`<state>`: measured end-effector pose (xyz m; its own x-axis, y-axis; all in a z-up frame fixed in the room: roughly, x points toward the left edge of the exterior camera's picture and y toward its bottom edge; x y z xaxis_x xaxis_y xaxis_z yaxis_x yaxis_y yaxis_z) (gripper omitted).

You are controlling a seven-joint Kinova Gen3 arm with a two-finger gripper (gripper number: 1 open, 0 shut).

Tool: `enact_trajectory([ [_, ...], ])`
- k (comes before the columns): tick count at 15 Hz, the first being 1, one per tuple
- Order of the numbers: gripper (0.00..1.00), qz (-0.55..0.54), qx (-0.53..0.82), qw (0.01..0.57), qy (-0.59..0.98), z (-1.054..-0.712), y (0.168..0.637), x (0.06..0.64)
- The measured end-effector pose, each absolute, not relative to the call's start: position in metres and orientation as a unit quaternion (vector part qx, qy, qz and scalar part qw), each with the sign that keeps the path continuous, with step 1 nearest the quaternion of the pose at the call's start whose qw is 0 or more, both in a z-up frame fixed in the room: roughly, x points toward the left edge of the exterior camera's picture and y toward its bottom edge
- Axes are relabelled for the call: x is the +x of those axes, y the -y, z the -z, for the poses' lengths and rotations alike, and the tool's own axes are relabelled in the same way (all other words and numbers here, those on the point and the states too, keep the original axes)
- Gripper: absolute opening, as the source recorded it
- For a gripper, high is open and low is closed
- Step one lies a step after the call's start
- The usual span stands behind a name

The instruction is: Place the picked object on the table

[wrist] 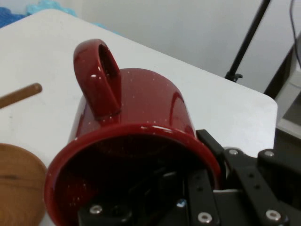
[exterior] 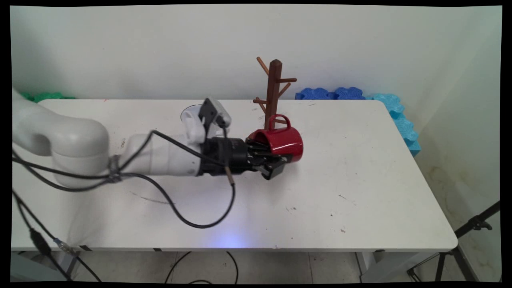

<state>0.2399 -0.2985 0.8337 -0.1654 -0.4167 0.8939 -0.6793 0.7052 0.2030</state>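
A red mug point(exterior: 282, 141) hangs on its side above the table, its mouth turned toward the arm and its handle point(exterior: 279, 120) pointing up. My gripper point(exterior: 276, 160) is shut on the mug's rim, one finger inside the mouth and the other outside the wall. In the hand view the red mug point(wrist: 136, 136) fills the middle, its handle point(wrist: 99, 77) on top and the black linkage reaching into its mouth. Just behind the mug stands a brown wooden mug tree point(exterior: 274, 90) with several pegs; one peg point(wrist: 19, 94) and its round base point(wrist: 19, 186) show at the hand view's left.
The white table point(exterior: 360, 192) stretches right and forward of the mug. Blue foam blocks point(exterior: 360, 98) line the far right edge, green ones point(exterior: 46, 96) the far left. Black cables point(exterior: 192, 208) hang from the arm over the table. A tripod point(exterior: 472, 228) stands right of the table.
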Motion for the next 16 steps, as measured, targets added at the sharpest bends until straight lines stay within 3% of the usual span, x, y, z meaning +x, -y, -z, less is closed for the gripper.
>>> enact_trajectory([
  [13, 0.00, -0.145, 0.254, 0.538, 0.791, -0.908, 0.266, 0.286],
  [16, 0.00, -0.187, 0.269, 0.486, 0.810, -0.905, 0.266, 0.307],
])
